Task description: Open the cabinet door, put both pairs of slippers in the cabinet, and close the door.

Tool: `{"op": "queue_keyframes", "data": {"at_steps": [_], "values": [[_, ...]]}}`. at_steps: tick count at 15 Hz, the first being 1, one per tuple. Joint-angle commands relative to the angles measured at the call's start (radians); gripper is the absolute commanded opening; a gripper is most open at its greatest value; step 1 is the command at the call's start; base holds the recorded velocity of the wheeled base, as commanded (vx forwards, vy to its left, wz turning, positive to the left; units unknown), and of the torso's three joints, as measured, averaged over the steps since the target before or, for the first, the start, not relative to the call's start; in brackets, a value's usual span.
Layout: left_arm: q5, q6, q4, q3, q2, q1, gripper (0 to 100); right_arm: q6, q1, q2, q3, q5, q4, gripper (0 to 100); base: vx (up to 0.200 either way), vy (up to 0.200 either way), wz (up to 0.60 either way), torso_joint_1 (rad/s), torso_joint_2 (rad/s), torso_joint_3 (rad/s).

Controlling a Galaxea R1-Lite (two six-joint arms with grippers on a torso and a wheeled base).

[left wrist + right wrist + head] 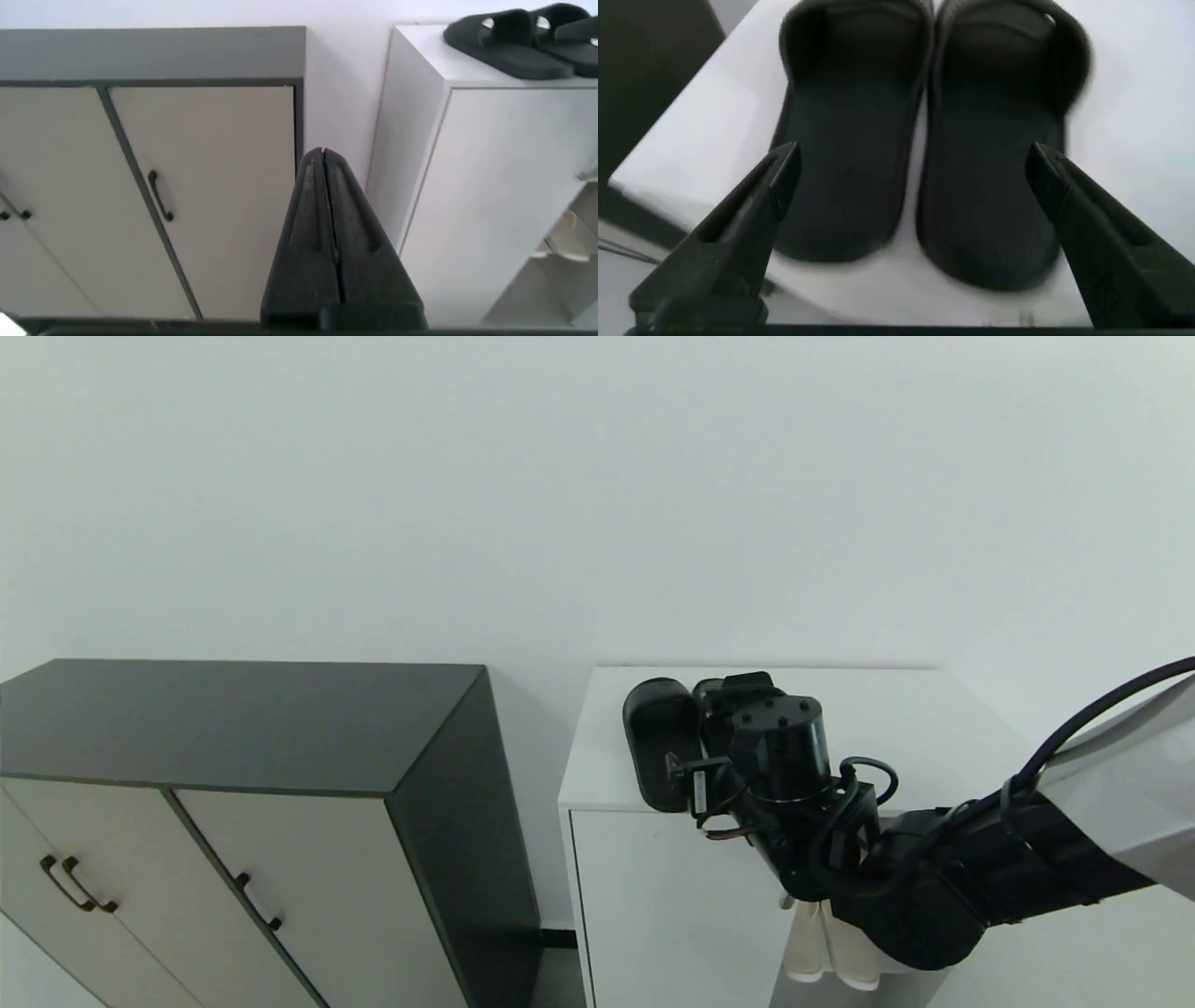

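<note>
Right jaws wide, black slippers (990,159) just ahead between them, on white cabinet (701,131) top; left jaws pressed together.

Dark-topped grey cabinet (243,728), white wall (597,495)

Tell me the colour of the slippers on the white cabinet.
Black; the slippers show best in the right wrist view.
</note>
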Motion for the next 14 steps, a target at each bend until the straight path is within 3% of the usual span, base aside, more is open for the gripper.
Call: {"op": "queue_keyframes", "data": {"at_steps": [1,2,14], "values": [[0.000,0.001,0.000,0.000,0.000,0.000,0,-0.001,-0.002,0.025,0.001,0.000,-0.015,100,0.200,0.000,0.00,0.002,0.00,-0.002],[0.000,0.001,0.000,0.000,0.000,0.000,0,-0.001,-0.002,0.027,0.004,0.000,-0.018,100,0.200,0.000,0.00,0.007,0.00,0.007],[0.000,-0.001,0.000,0.000,0.000,0.000,0,0.009,-0.004,0.045,-0.032,0.001,-0.015,100,0.000,0.000,0.00,0.000,0.00,0.000]]}}
